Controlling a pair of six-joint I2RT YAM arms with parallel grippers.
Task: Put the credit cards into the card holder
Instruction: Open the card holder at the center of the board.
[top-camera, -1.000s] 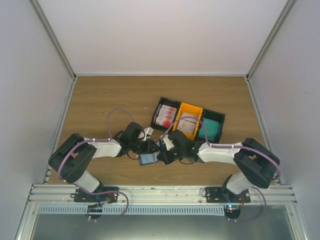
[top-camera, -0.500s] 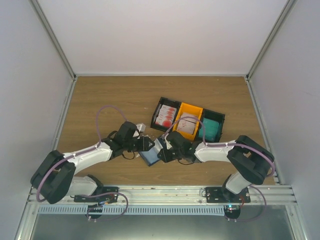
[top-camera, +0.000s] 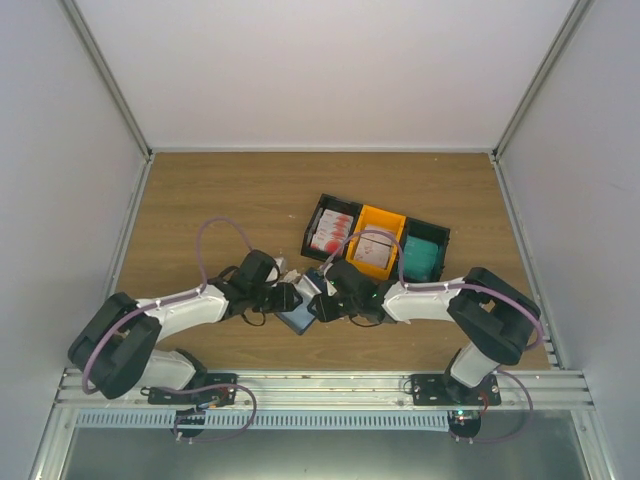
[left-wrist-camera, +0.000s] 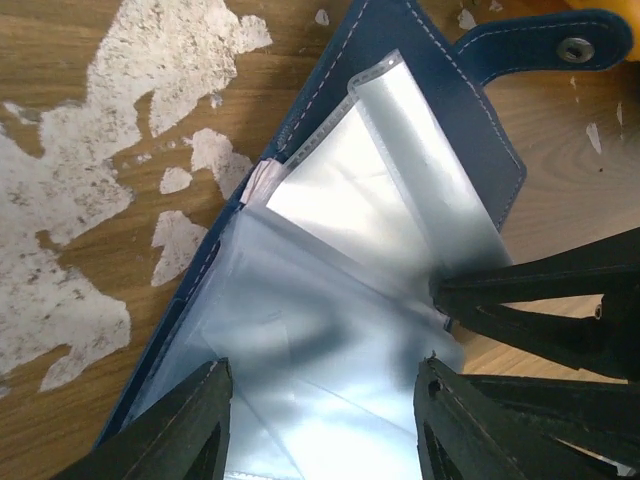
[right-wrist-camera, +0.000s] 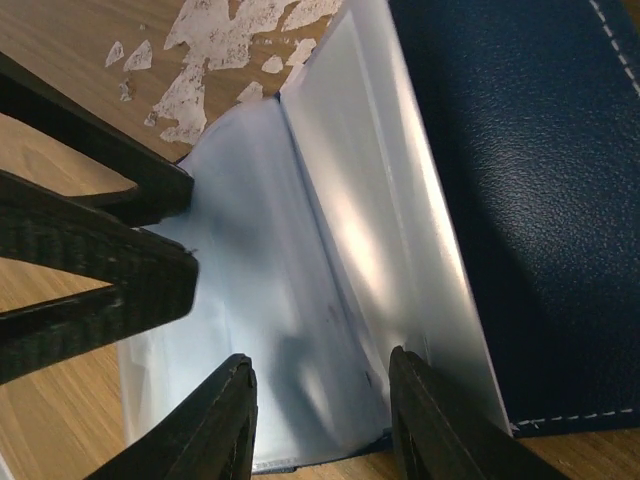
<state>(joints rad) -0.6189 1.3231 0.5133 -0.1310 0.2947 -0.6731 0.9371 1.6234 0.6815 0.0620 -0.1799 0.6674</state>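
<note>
On the wooden table, two arms meet at lower centre, left gripper and right gripper both spread over one open navy card holder, below three tray boxes, the leftmost holding red-and-white credit cards, print too small to read.

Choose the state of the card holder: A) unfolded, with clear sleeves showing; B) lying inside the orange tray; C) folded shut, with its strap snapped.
A: the card holder lies unfolded on the wood, its clear sleeves showing and its snap strap undone.
</note>
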